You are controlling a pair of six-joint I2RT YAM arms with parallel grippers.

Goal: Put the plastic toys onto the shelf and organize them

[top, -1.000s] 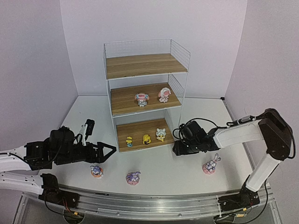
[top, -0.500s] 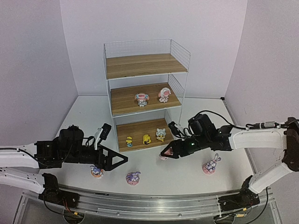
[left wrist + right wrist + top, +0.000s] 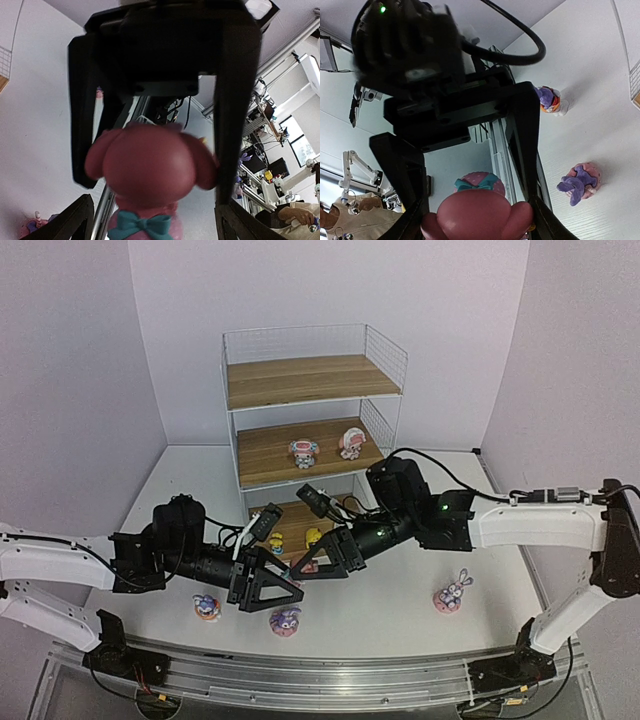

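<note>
My right gripper (image 3: 308, 570) is shut on a pink-and-white round-headed toy (image 3: 305, 566) and holds it above the table in front of the shelf (image 3: 310, 380). In the right wrist view the toy's pink head (image 3: 480, 220) fills the gap of that gripper (image 3: 477, 225). My left gripper (image 3: 292, 586) is open and faces it, its fingers on either side of the toy (image 3: 150, 165) without touching. Two more pink-and-white toys (image 3: 304, 451) stand on the middle board. Two yellowish toys (image 3: 314, 536) show on the bottom board; the third is hidden by my right arm.
Three purple bunnies stand on the table: one front left (image 3: 207, 607), one front centre (image 3: 285, 620), one at the right (image 3: 453, 592). The shelf's top board is bare. A metal rail (image 3: 320, 675) runs along the near edge.
My right gripper has carried the pink toy left, to the front of the shelf. My left gripper has swung right to meet it, its jaws open around the toy.
</note>
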